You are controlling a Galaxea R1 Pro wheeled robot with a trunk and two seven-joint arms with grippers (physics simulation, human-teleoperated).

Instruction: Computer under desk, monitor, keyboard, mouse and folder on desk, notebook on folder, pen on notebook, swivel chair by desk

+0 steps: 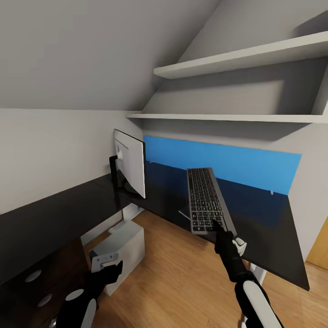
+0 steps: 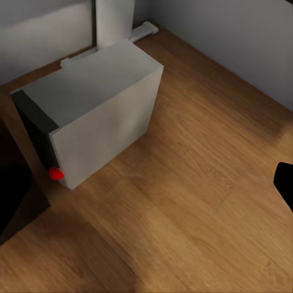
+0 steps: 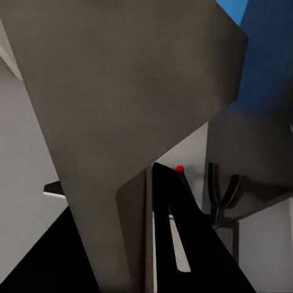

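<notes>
My right gripper (image 1: 222, 228) is shut on the near end of the grey keyboard (image 1: 206, 199) and holds it tilted above the dark desk (image 1: 255, 228), right of the monitor. The keyboard's grey underside (image 3: 122, 91) looms close in the right wrist view. The white-backed monitor (image 1: 130, 167) stands on the desk's corner. On the wooden floor under the desk sits the grey computer tower (image 1: 124, 243), also seen as the tower (image 2: 91, 110) in the left wrist view. My left gripper (image 1: 108, 269) hangs open above the floor near the tower, holding nothing.
A blue panel (image 1: 228, 164) backs the desk, and two white shelves (image 1: 246, 57) hang above it under a sloped ceiling. The desk's left wing (image 1: 41, 228) runs along the wall. Wooden floor (image 2: 195, 201) lies beside the tower.
</notes>
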